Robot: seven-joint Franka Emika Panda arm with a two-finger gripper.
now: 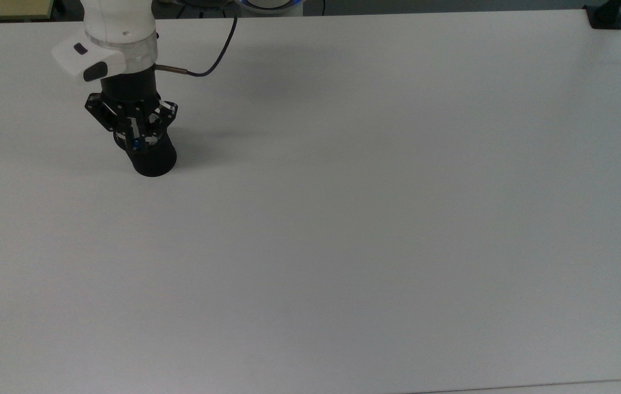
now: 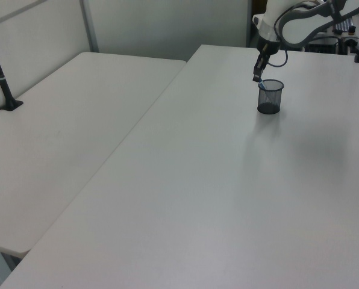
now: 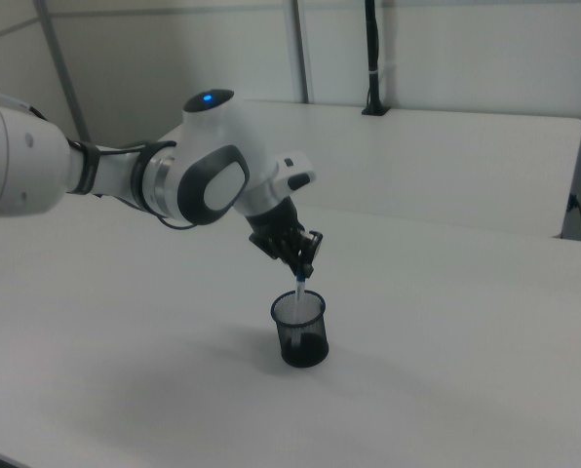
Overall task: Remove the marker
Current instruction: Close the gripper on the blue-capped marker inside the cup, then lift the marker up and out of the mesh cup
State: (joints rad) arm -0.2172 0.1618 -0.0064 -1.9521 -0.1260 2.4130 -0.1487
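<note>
A black mesh cup [image 1: 154, 161] stands near the far left of the white table [image 1: 343, 219]. The marker [image 3: 299, 290], white with a blue tip, pokes up out of the cup [image 3: 300, 333], leaning slightly. My gripper [image 3: 303, 270] is directly above the cup's rim and shut on the marker's upper end. From the top view the gripper [image 1: 136, 139] covers much of the cup's mouth, and a blue bit of the marker [image 1: 137, 144] shows between the fingers. In the left view the gripper [image 2: 257, 77] holds the marker [image 2: 261, 86] over the cup [image 2: 270, 97].
A black cable [image 1: 217, 52] runs from the wrist toward the table's far edge. A black clamp [image 1: 605, 16] sits at the top view's far right corner. A second table [image 2: 59, 132] with a black post [image 2: 2, 72] adjoins on the left view's left.
</note>
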